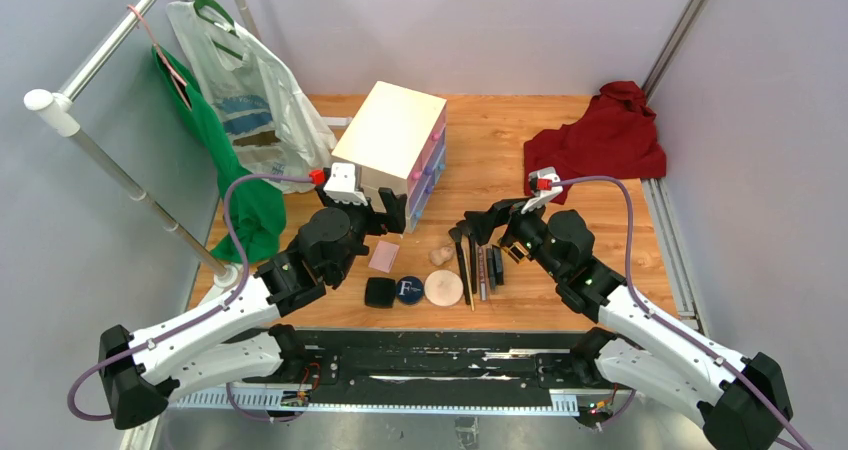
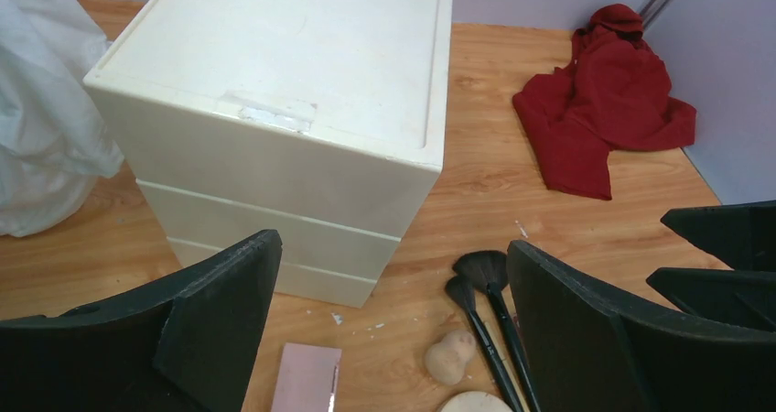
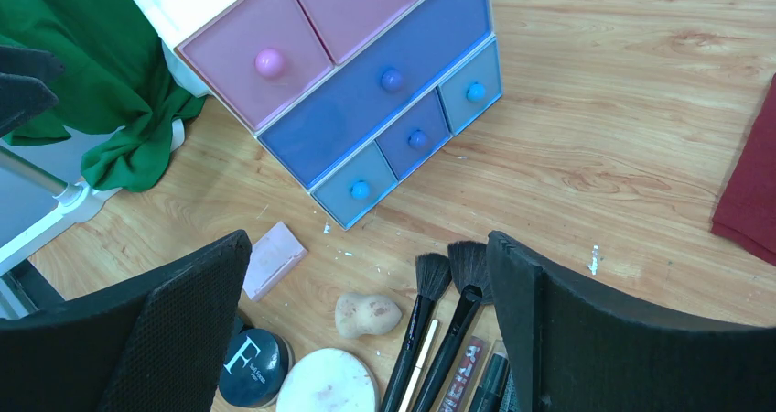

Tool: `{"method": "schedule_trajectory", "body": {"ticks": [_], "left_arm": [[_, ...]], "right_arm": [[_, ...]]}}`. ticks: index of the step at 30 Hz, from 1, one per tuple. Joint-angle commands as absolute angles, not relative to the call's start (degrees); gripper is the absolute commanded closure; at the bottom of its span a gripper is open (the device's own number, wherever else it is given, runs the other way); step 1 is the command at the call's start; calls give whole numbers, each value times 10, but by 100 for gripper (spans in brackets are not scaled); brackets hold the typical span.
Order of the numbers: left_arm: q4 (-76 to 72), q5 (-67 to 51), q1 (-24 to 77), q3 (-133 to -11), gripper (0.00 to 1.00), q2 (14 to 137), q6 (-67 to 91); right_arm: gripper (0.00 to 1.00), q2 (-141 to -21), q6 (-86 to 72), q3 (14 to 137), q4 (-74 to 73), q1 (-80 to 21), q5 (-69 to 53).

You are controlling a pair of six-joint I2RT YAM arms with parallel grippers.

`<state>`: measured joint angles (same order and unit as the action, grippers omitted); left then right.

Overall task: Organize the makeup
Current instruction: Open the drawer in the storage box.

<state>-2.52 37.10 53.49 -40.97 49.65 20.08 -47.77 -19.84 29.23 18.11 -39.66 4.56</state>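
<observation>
Apparently nothing is sorted yet: the makeup [image 1: 443, 288] lies loose on the table [image 1: 600, 230] just in front of the chest [image 1: 400, 135], its drawers [image 3: 393, 92] shut. Both the left gripper [image 2: 393, 252] and right gripper [image 3: 366, 243] gape wide, empty.

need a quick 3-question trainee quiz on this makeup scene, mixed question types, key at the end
1. True or false: every drawer of the chest is shut.
2. Which thing lies between the navy compact and the brushes? A) pink square B) round puff C) red cloth
3. Is the left gripper or the right gripper holding anything?
Key: 1 true. 2 B. 3 No, both are open and empty.
</observation>
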Motion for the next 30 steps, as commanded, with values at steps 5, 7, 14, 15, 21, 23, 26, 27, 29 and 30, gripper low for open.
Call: {"method": "schedule_trajectory", "body": {"ticks": [5,7,14,15,21,23,26,27,29,30], "left_arm": [[-46,369,541,-410,2,478,207],[-50,368,541,-405,2,474,206],[-58,355,541,-401,2,471,201],[-58,353,541,-401,2,472,199],[-59,364,541,-399,2,469,191],[-56,373,541,-412,2,470,175],[-33,408,541,-449,2,483,154],[-27,422,540,-464,2,492,142],[-7,447,540,-510,2,514,113],[7,460,540,-531,2,526,102]], "right_arm": [[1,-466,-199,293,178,-389,58],[1,-466,-199,293,178,-389,57],[1,-464,-196,292,174,-389,60],[1,-463,-197,291,174,-389,62],[1,-485,-195,305,177,-389,58],[1,-499,-191,321,167,-389,53],[1,-522,-179,363,139,-389,37],[1,-530,-173,376,130,-389,29],[2,-543,-163,394,123,-389,13],[3,-550,-159,403,119,-389,6]]}}
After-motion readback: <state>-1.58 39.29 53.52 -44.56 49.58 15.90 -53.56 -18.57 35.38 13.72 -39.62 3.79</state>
